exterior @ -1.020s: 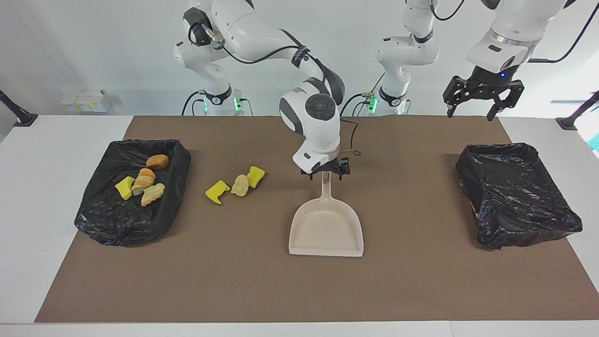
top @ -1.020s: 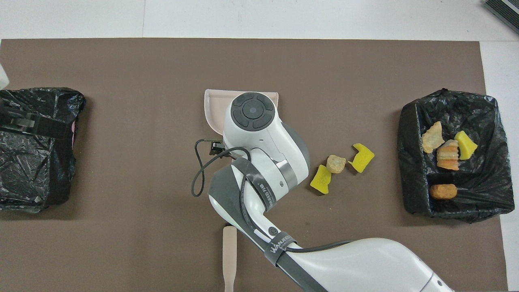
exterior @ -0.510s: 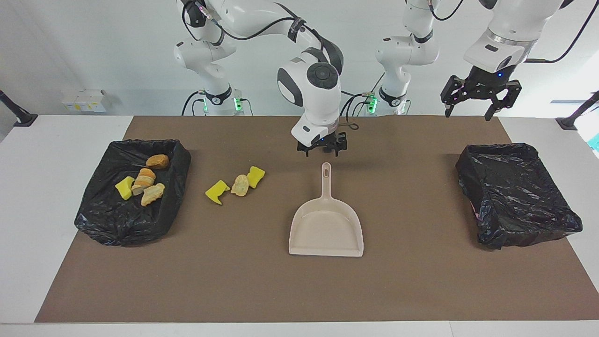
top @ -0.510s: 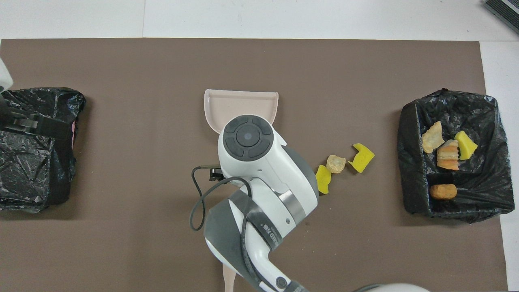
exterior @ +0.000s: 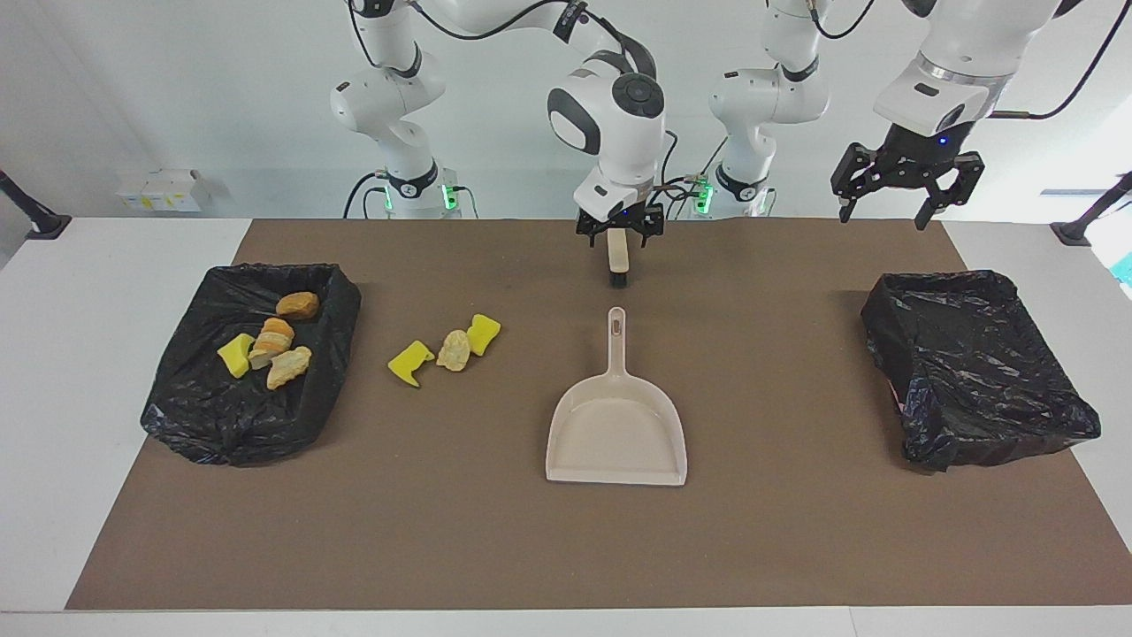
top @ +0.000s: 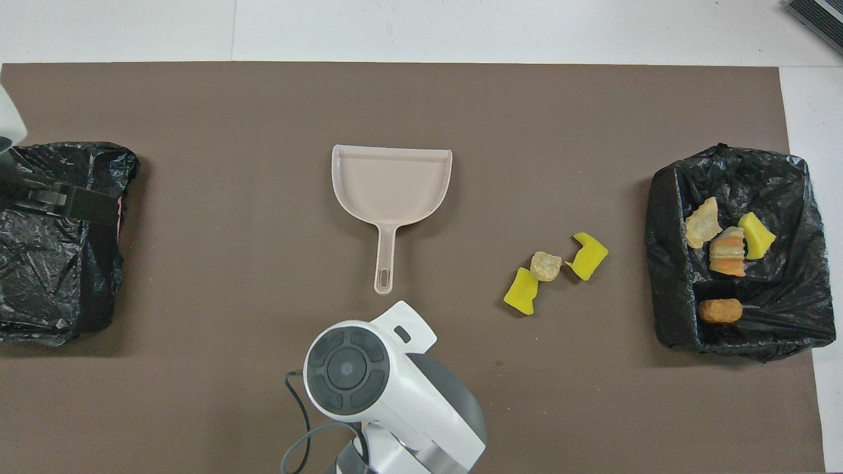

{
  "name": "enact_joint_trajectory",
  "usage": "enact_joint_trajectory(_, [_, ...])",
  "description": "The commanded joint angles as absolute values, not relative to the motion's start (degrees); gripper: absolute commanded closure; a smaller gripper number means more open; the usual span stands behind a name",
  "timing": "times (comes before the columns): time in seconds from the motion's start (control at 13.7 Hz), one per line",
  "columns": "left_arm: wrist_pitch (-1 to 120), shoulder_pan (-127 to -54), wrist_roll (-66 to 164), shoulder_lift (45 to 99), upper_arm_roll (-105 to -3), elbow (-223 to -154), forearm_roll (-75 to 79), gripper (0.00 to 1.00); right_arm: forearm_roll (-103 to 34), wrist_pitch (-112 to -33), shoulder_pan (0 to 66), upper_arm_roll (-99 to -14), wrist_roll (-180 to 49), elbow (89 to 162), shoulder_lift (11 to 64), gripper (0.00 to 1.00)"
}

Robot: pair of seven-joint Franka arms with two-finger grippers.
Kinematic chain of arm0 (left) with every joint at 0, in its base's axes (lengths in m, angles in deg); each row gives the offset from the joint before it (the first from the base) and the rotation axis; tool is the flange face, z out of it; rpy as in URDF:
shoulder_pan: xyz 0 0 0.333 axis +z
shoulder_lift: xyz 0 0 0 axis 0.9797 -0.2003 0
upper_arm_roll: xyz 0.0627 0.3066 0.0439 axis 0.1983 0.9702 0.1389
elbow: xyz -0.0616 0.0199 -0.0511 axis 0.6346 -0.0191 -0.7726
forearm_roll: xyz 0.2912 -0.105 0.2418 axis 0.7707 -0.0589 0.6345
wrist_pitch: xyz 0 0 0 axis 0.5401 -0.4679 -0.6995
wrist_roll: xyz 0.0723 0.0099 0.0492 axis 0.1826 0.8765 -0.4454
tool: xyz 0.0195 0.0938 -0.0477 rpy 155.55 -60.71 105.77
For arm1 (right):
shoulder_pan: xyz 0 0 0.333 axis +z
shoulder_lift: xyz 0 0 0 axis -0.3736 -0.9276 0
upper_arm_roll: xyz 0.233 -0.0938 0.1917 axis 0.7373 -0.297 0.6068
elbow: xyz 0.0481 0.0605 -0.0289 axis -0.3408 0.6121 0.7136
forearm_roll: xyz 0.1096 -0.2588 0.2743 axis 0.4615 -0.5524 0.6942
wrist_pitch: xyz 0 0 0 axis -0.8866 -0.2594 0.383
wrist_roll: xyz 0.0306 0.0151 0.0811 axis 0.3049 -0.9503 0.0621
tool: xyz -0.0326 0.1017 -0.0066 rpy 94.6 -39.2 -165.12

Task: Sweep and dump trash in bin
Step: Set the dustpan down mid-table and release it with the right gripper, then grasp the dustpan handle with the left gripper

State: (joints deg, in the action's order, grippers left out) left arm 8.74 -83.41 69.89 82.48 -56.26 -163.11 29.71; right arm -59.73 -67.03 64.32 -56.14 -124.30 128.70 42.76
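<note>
Loads of bare brown mat (exterior: 796,548) to move around on, mostly nearer the robots than the dustpan (exterior: 616,433) and out toward the left arm's end. Nothing fencing the mat's edges though, just white table (exterior: 53,398), so easy to flick bits clean off with a hard stroke.

Two black-lined bins. Full bin (exterior: 212,425) at the right arm's end, already holding four pieces of the trash (exterior: 270,345). Empty bin (exterior: 973,372) at the left arm's end. Floppy liner rims on both, so some risk of snagging the pan's lip and dragging a bin while dumping.

Dustpan flat mid-mat, untouched, mouth facing away from the robots, handle toward them. Not aimed at the loose stuff, so probably needs turning and pinning first, or likely to skate away under a brush push.

High over the left arm's end of the table, left gripper (exterior: 904,181) waiting, fingers spread wide, holding nothing. Well above the brush (exterior: 619,261), right gripper (exterior: 619,232), fingers wide apart, no grip yet. No contact yet. Thin handle lying close to the mat's robot-side edge: could pinch off-centre and tip it, or scrape the mat.

Loose pieces (exterior: 447,349), three of them, bunched on the mat between full bin and dustpan. Spongy-looking, so prone to bouncing and scattering.
</note>
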Motion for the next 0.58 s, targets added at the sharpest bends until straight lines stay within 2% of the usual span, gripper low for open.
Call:
enact_joint_trajectory(0.0, [11.68, -84.33, 70.34, 82.28, -56.20, -164.22, 29.32, 0.00, -57.39, -71.41, 67.19, -56.31, -127.41, 138.42, 49.47, 0.00])
enact_joint_trajectory(0.22, [12.73, -86.61, 70.08, 81.66, -56.11, -165.36, 29.14, 0.00, -54.66, -73.08, 70.27, -56.31, -128.46, 142.74, 50.62, 0.00])
enact_joint_trajectory(0.51, [17.57, -91.09, 69.73, 81.58, -56.11, -170.71, 29.49, 0.00, -54.22, -78.17, 75.01, -56.31, -132.49, 148.36, 50.53, 0.00])
